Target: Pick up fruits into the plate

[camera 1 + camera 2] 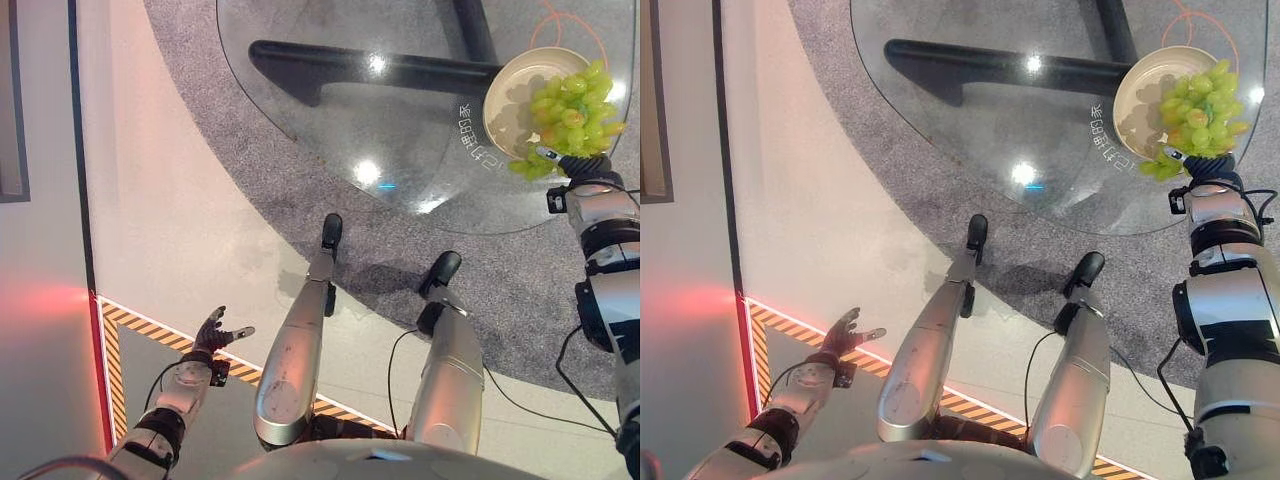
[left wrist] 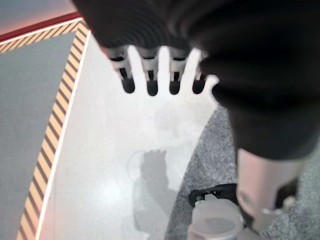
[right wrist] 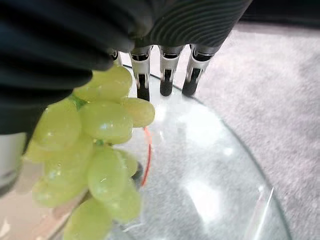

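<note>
I'm seeing a bunch of pale green grapes (image 1: 570,108) hanging over the near edge of the cream plate (image 1: 512,88), part of the cluster above the plate's bowl and part spilling past its rim toward me. The plate is sitting upright near the edge of the round glass table (image 1: 400,120). The grapes are looking plump, glossy and tightly clustered.

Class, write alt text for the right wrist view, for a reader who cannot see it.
A bunch of green grapes hangs close to the camera beside the robot's right hand, whose silver, dark-tipped fingers point straight out over a round glass table. Beyond the table's edge lies grey carpet. How the grapes are held is hidden by the hand's dark cover.
</note>
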